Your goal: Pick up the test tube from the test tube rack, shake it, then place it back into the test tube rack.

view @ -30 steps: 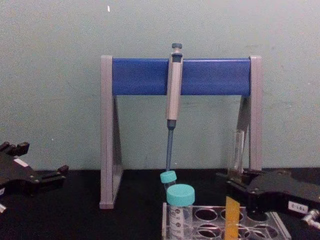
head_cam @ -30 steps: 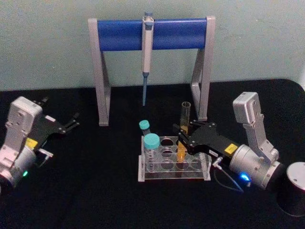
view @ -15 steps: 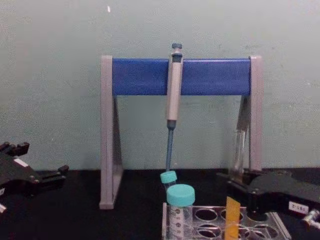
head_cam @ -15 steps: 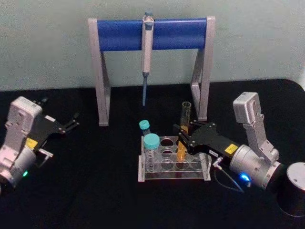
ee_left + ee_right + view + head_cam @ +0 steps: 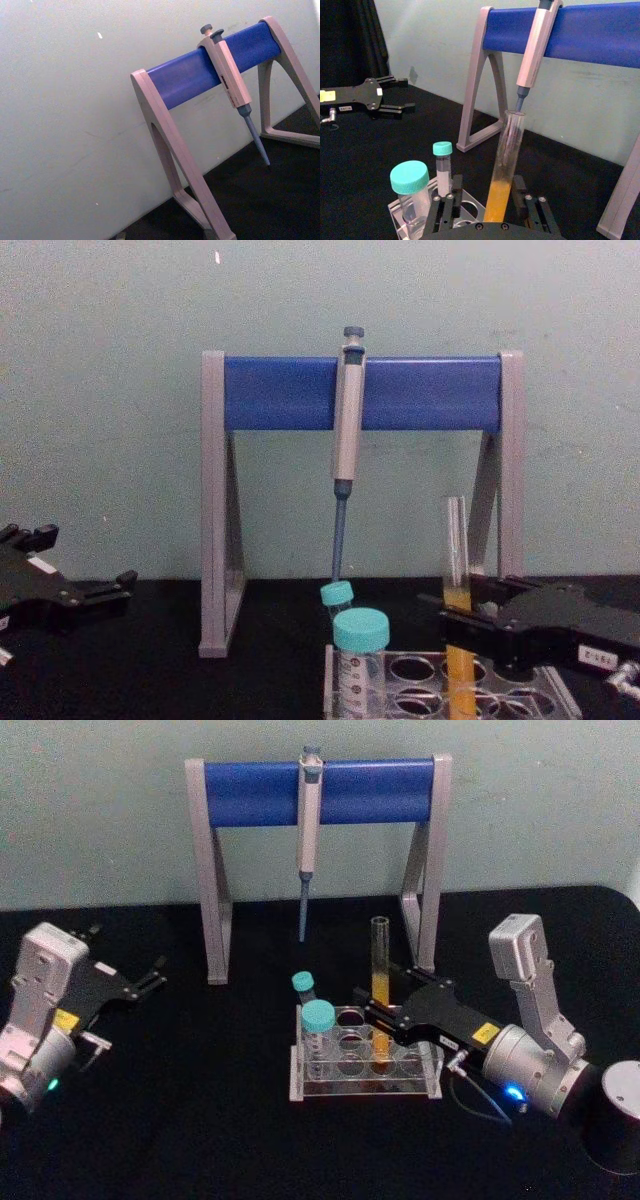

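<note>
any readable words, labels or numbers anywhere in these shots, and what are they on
None can be read.
Right end effector: yellow sticker and white label, too blurred.
Left end effector: yellow sticker and white label, print too small.
Pipette: side label, illegible.
Large teal-capped vial: faint markings, unreadable.

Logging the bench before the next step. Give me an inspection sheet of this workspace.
Surface: black table top, dry, no spills seen.
Job's things: tall clear glass test tube with orange-yellow liquid upright, lower end at the low clear plastic test tube rack.
Clutter: two teal-capped vials in the rack; grey pipette hanging on the grey-and-blue stand; dark cylinder at the table's right edge.
Grippers: right gripper with jaws opening around the tube's middle; left gripper parked at the left, jaws open, empty.
Cables: thin cable looped by the right wrist.
Surroundings: plain pale green wall.
</note>
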